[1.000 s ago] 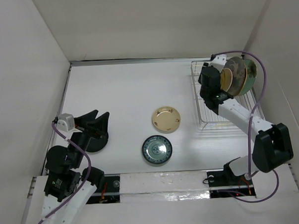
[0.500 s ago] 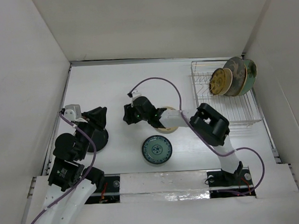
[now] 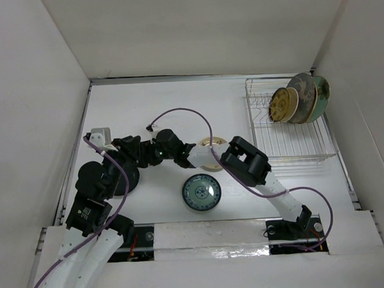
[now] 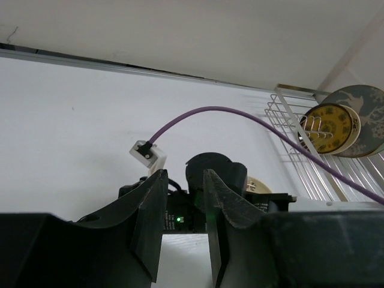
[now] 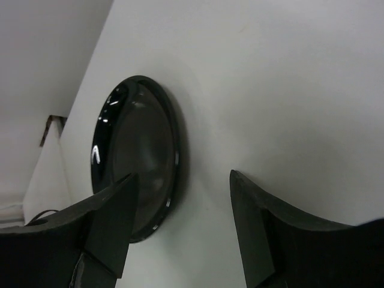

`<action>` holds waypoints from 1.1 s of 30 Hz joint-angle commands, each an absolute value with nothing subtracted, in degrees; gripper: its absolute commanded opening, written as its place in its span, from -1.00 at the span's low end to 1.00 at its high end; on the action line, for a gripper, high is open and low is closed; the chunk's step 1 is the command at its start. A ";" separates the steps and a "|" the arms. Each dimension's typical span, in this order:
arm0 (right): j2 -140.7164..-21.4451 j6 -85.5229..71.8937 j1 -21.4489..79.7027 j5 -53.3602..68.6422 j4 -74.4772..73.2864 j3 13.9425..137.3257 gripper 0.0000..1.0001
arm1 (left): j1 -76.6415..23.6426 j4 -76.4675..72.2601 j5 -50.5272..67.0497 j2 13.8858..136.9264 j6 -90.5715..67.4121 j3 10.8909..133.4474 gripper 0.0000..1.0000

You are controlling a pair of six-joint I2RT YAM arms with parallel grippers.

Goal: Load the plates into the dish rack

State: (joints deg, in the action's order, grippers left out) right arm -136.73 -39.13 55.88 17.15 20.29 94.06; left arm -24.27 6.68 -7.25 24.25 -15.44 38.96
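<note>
The dish rack (image 3: 292,139) stands at the back right with several plates (image 3: 299,98) upright in it; the left wrist view shows the yellow patterned one (image 4: 331,126). A black plate (image 5: 138,157) lies flat at the left (image 3: 131,182). My right gripper (image 5: 182,177) is open, one finger over the plate's rim and the other above bare table; the arm reaches far left (image 3: 144,162). My left gripper (image 4: 183,175) is partly open with nothing between its fingers, facing the right wrist (image 3: 133,146). A cream plate (image 3: 211,145) and a blue-green plate (image 3: 202,192) lie mid-table.
The two arms crowd together above the black plate, and the right arm's forearm crosses over the cream plate. Its purple cable (image 3: 178,113) loops above the table. White walls close in the table on the left, back and right.
My right arm left the rack, swung across the table to the black plate and opened its jaws. My left gripper narrowed its jaws and shifted a little right.
</note>
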 commanded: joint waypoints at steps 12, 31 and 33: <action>-143.45 -48.86 60.47 22.24 26.42 99.42 -0.89 | -23.99 3.87 -6.94 22.85 -14.68 39.46 -0.44; -107.77 -33.26 44.67 0.37 26.38 76.58 -1.00 | -23.99 3.87 -5.01 18.11 -15.12 39.20 -0.43; -101.12 -30.16 41.50 -8.29 23.74 73.14 -1.00 | -23.99 3.96 -4.31 16.97 -15.20 39.20 -0.42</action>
State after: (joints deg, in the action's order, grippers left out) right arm -107.98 -37.78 45.08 4.99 26.22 77.01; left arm -24.27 6.66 -6.00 18.44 -15.44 38.96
